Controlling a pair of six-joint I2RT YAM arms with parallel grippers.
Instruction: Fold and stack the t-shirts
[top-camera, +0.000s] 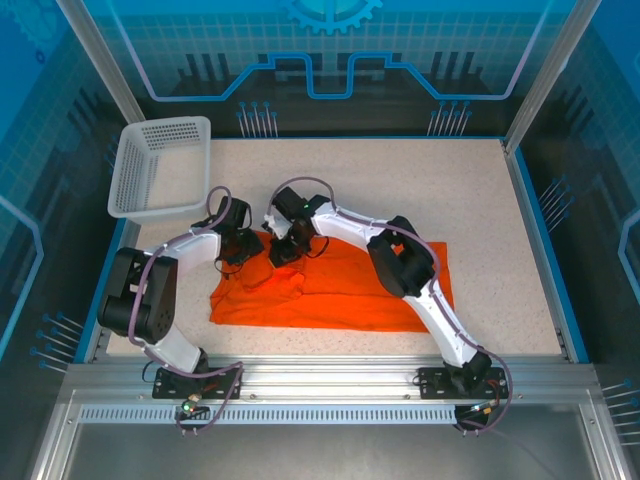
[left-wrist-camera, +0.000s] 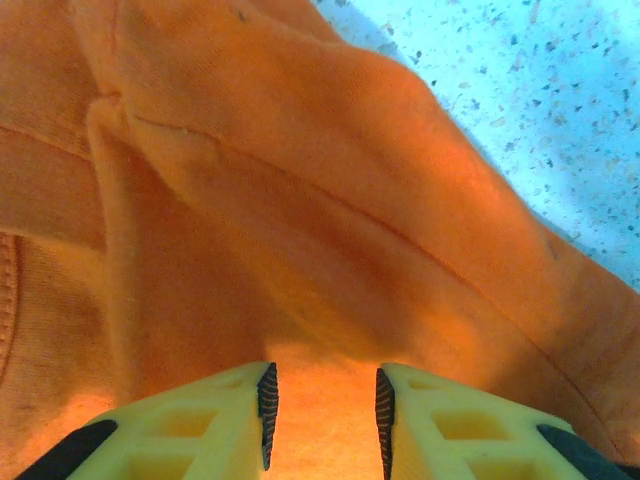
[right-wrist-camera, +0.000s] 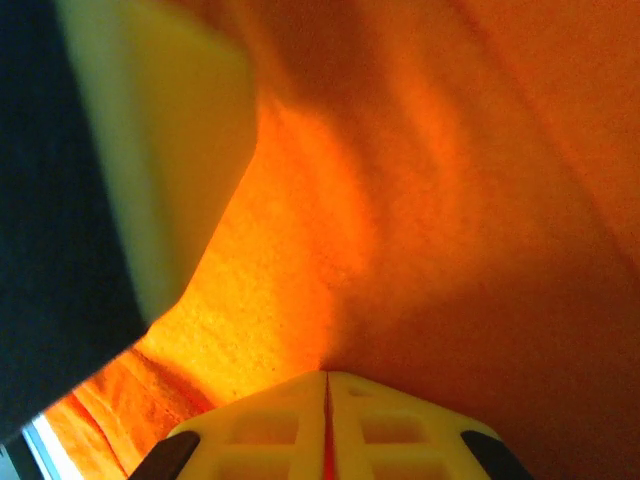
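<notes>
Right claw (right-wrist-camera: 326, 378) — tight on orange t-shirt (right-wrist-camera: 450, 200)

We see one bright orange t-shirt of plain soft fabric (top-camera: 340, 300) lying on the pale speckled table (top-camera: 480, 200), toward its near edge, spread wide from left to right. Its left part is bunched into raised folds, and its right part lies flatter.
</notes>
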